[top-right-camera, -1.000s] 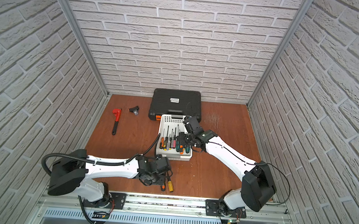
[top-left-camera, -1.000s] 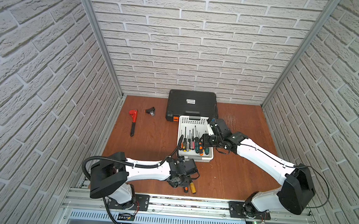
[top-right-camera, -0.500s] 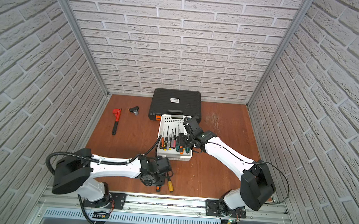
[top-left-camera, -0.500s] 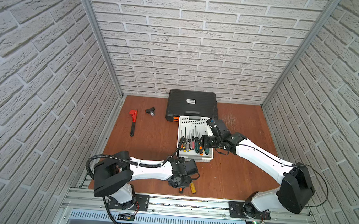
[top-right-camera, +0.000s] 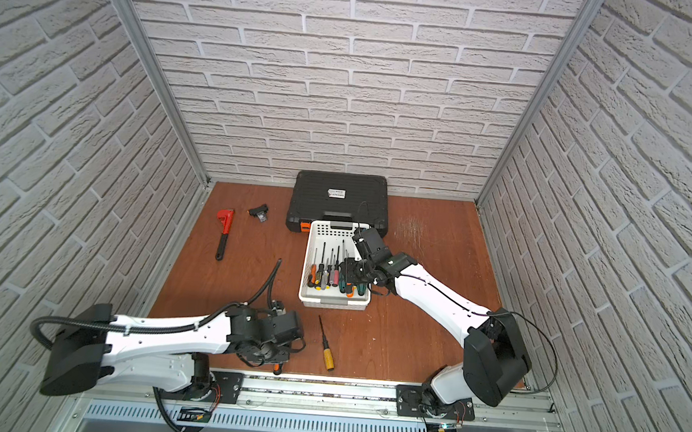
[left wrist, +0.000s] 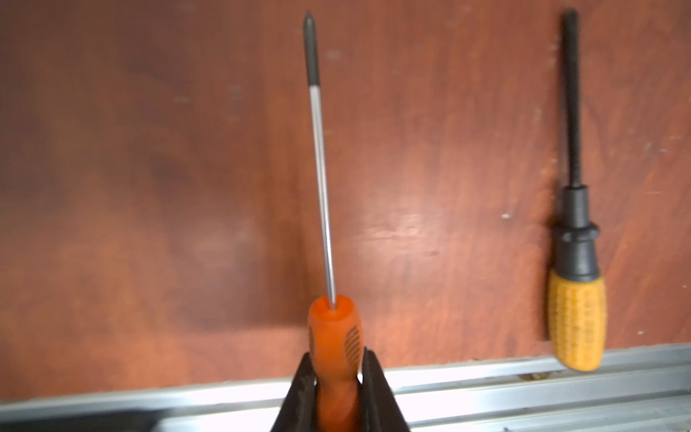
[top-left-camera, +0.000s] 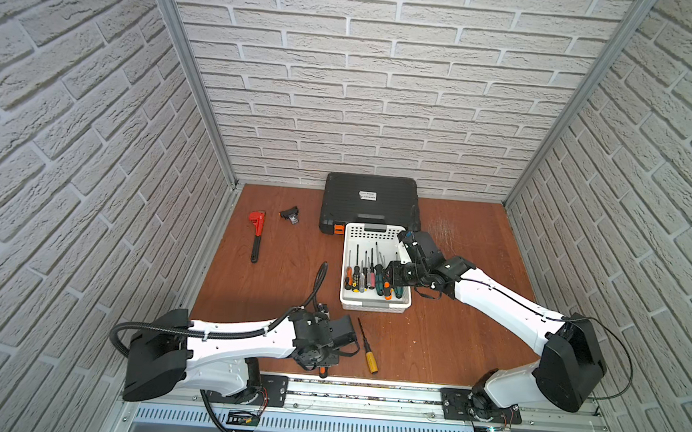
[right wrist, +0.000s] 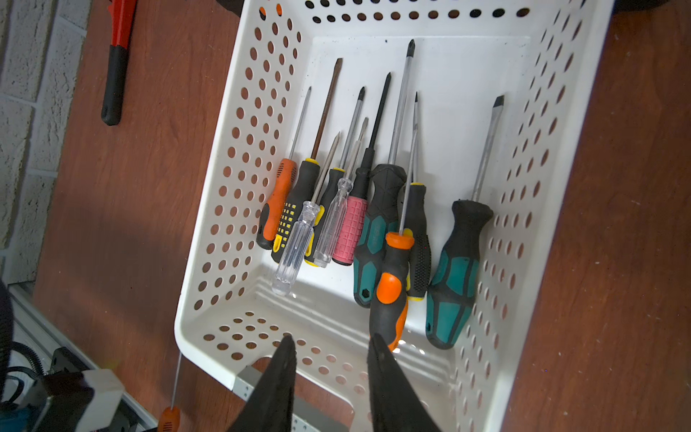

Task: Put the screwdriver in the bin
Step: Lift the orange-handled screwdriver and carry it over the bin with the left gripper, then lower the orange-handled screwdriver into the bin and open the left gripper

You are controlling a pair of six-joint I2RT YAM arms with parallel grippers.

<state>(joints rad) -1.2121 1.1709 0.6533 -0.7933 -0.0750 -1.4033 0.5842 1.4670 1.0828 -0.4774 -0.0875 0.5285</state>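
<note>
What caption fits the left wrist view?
Left gripper shut on orange-handled screwdriver; yellow-handled screwdriver lies beside on brown wooden table.

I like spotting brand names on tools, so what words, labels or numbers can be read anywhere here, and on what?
No text here is legible.
White label on the black tool case: printed lines, too small to read.
Faint marking on a teal-and-black screwdriver handle in the white bin: too blurred to read.

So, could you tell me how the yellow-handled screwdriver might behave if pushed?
The yellow-handled screwdriver looks stiff: metal shaft, solid handle. Its rounded handle would probably let it roll sideways. The ribbed grip should not be slippery.
</note>
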